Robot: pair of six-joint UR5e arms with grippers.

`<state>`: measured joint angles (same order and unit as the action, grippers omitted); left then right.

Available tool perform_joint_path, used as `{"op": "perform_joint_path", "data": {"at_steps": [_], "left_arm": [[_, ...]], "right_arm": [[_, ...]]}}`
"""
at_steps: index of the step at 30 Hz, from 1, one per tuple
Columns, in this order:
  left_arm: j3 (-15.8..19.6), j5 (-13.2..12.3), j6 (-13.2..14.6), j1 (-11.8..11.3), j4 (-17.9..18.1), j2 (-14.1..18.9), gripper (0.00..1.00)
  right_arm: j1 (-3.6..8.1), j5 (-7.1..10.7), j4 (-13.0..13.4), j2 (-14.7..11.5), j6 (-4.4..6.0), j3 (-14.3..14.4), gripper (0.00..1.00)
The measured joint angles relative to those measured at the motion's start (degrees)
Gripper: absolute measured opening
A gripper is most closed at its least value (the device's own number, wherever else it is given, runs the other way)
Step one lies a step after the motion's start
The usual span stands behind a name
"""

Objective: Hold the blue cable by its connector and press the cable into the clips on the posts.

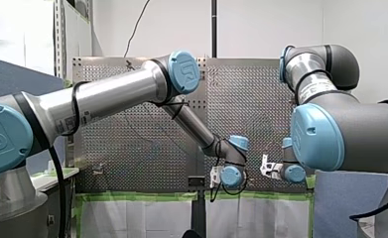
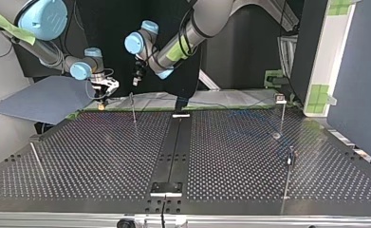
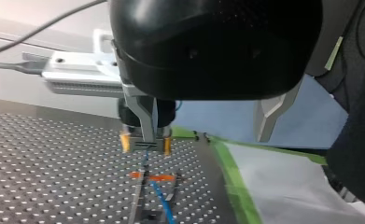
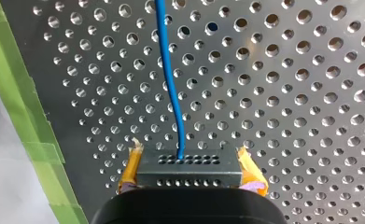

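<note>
In the right wrist view my right gripper (image 4: 190,173) is shut with its yellow pads (image 4: 131,167) on a grey connector (image 4: 189,162). The blue cable (image 4: 170,79) runs from it over the perforated table. The left wrist view shows my left gripper (image 3: 206,137) open, its metal fingers (image 3: 146,119) wide apart with nothing between them. Ahead of it sits the connector (image 3: 145,145) in my right gripper, above a thin post with an orange clip (image 3: 152,177). The cable (image 3: 160,201) drops past that clip. At the top view's far edge, my right gripper (image 2: 102,96) hangs left of my left gripper (image 2: 136,80).
Thin posts stand on the table: one near the far edge (image 2: 133,108), two at the top view's right (image 2: 282,114) (image 2: 287,178), one at its left (image 2: 36,160). Green tape (image 4: 28,140) lines the table's far edge. A black rail (image 2: 175,147) runs down the middle.
</note>
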<state>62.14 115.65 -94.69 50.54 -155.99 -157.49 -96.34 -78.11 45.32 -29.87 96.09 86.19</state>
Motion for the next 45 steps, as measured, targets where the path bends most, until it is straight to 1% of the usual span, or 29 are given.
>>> {"op": "perform_joint_path", "data": {"at_steps": [7,12,16,20,23,28,35,38,45], "left_arm": [[3.42,0.45,-0.47,-0.19,3.17,3.41,0.99],[6.11,0.54,-1.87,-0.61,5.83,6.11,0.99],[8.05,0.63,-3.55,-0.92,6.50,8.05,0.99],[10.09,1.20,-5.31,-1.21,5.33,10.07,0.99],[11.55,2.14,-5.85,-1.30,3.98,11.54,0.99],[13.89,2.65,-7.16,-1.37,1.68,13.87,0.99],[17.52,3.19,-10.41,-1.61,-1.94,17.50,0.99],[18.95,4.01,-10.96,-1.65,-3.37,18.93,0.99],[22.45,5.92,-11.04,-1.55,-6.87,22.44,0.99]], "right_arm": [[0.12,0.20,0.20,0.03,0.24,-0.01,0.00],[0.23,0.23,0.28,0.04,0.46,-0.01,0.00],[0.29,0.68,0.30,0.07,0.93,-0.01,0.00],[0.30,1.04,0.30,0.09,1.58,0.00,0.00],[0.32,1.36,0.38,0.10,2.02,0.00,0.00],[0.25,2.32,0.68,0.14,2.83,0.00,0.00],[0.18,2.59,1.08,0.16,3.64,0.00,0.00],[0.18,2.64,1.27,0.17,3.85,0.00,0.00],[0.07,3.05,1.22,0.19,4.00,-0.01,0.00]]}}
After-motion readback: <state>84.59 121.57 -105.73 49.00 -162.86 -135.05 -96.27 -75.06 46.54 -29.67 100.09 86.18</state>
